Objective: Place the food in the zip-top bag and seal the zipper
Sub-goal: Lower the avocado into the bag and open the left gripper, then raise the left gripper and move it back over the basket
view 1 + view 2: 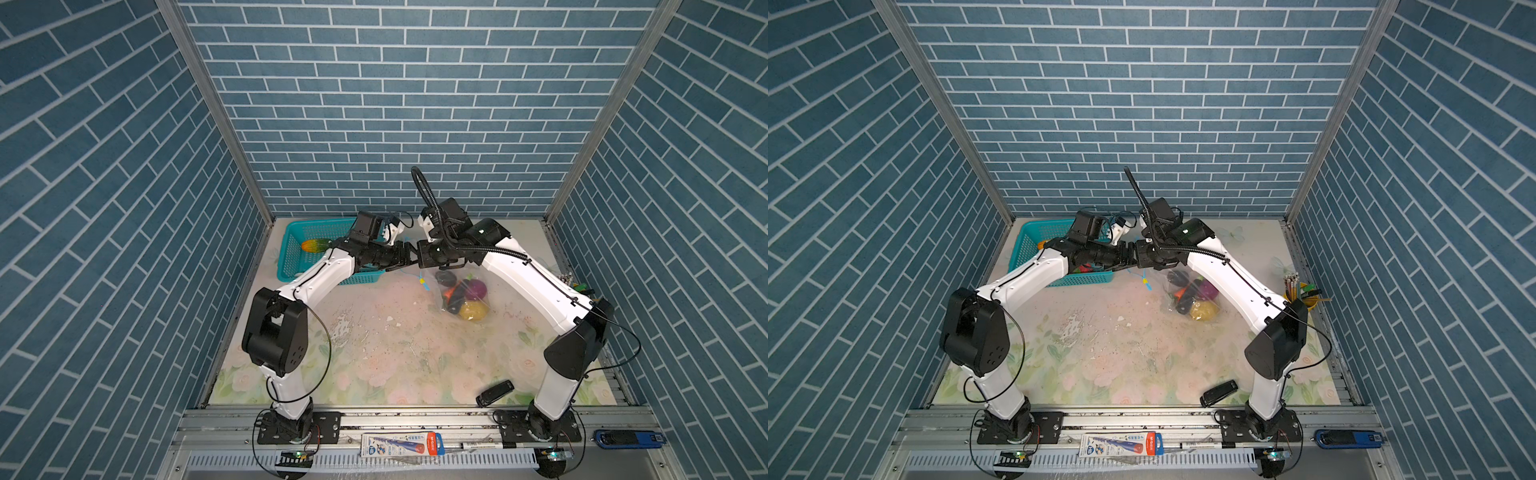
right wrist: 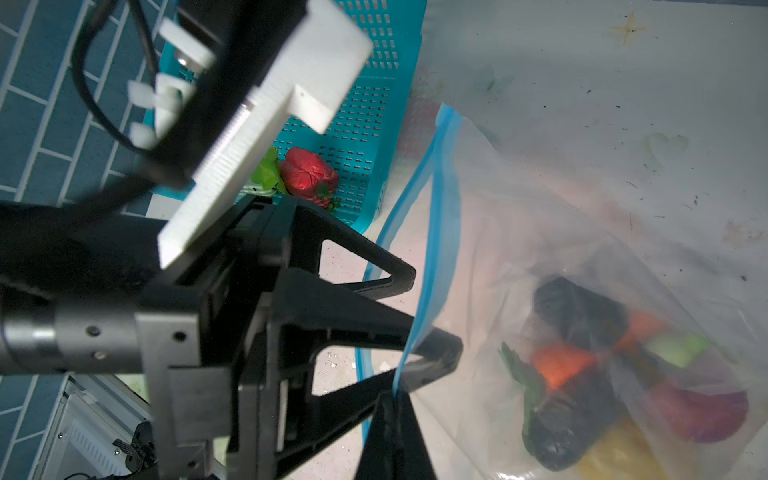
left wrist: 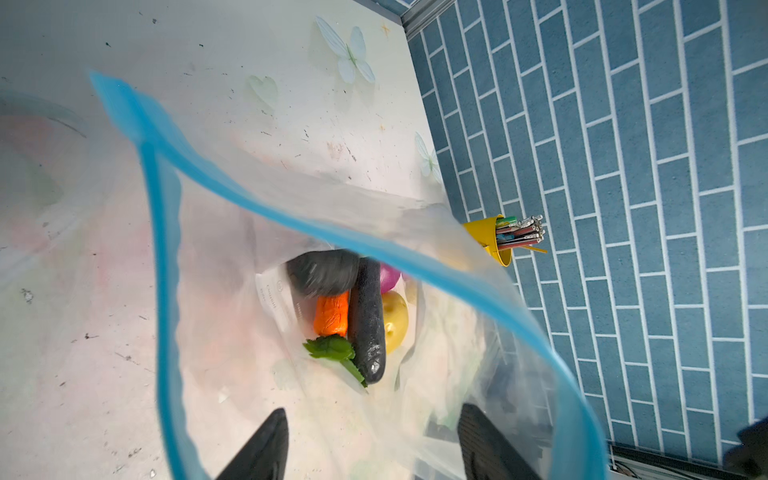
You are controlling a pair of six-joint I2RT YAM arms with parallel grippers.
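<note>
Now right jaws clamp the zipper [image 2: 445, 199]; left jaws gape. Your red pepper [image 2: 309, 176] sits in the basket [image 2: 374, 104], left arm [image 1: 311, 272] nearer.

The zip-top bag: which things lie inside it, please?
Inside the zip-top bag lie an orange carrot, a long dark vegetable, a yellow fruit, a purple onion and a dark rounded piece. Whatever lies under this heap is covered.

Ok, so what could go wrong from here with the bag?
Only the right end effector pinches the zipper; a slip would collapse the mouth of the zip-top bag. The left end effector, open, sits at that mouth and may snag film. A red pepper lies in the basket; sealing now leaves it out.
</note>
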